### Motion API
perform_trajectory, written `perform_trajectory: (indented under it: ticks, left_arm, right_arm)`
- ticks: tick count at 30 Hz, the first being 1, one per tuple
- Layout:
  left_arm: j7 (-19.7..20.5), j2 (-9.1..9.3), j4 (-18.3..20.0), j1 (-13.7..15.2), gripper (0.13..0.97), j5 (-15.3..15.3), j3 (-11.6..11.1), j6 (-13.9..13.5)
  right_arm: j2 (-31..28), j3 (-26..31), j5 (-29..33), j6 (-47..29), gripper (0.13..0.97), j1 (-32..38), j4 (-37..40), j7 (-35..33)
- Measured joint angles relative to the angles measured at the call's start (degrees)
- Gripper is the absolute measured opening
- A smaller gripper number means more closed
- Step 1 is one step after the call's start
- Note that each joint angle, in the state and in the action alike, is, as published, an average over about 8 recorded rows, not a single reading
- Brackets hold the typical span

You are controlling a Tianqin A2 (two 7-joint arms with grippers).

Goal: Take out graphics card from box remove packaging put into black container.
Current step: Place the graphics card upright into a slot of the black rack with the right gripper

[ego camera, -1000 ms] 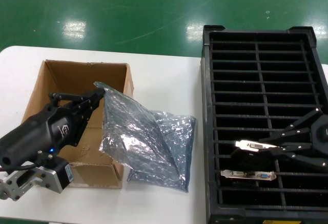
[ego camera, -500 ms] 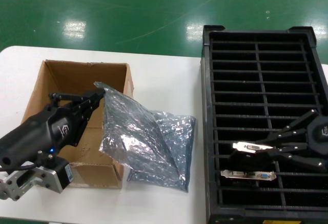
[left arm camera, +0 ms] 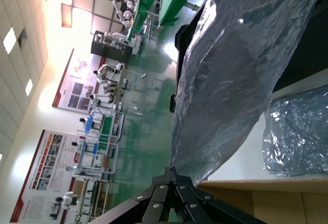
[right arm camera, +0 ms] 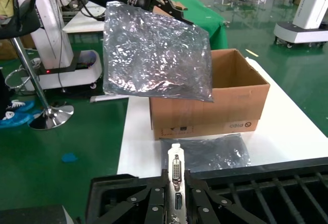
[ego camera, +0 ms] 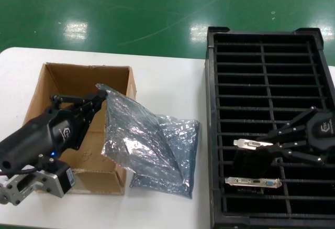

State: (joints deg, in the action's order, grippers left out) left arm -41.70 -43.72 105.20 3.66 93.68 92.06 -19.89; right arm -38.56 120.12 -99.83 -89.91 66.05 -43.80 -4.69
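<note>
Over on the right, the right gripper point(ego camera: 277, 148) pinches the graphics card point(ego camera: 256, 153) in its jaws, low over the black container point(ego camera: 214, 134) (another card point(ego camera: 253, 181) already sits in a nearer slot). The left gripper point(ego camera: 99, 99), jaws pressed onto the anti-static bag point(ego camera: 133, 134), holds it above the cardboard box point(ego camera: 78, 77) edge; a second bag point(ego camera: 175, 155) lies on the desk point(ego camera: 167, 77).

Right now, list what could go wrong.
1. The right claw holds the graphics card over the black container; if misaligned, it may catch a rib.
2. A second card sits nearby and could be bumped.
3. The left claw pinches the packaging by one corner; it may slip.
</note>
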Motion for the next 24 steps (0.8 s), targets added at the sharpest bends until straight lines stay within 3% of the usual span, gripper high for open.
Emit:
perform_trajectory:
  ticks: [24]
  left_arm:
    - [0.0,0.0,0.0,0.0,0.139,0.0,0.0,0.0]
  right_arm:
    - [4.67,-1.99,5.22,0.94,0.186,5.02,9.63,-5.27]
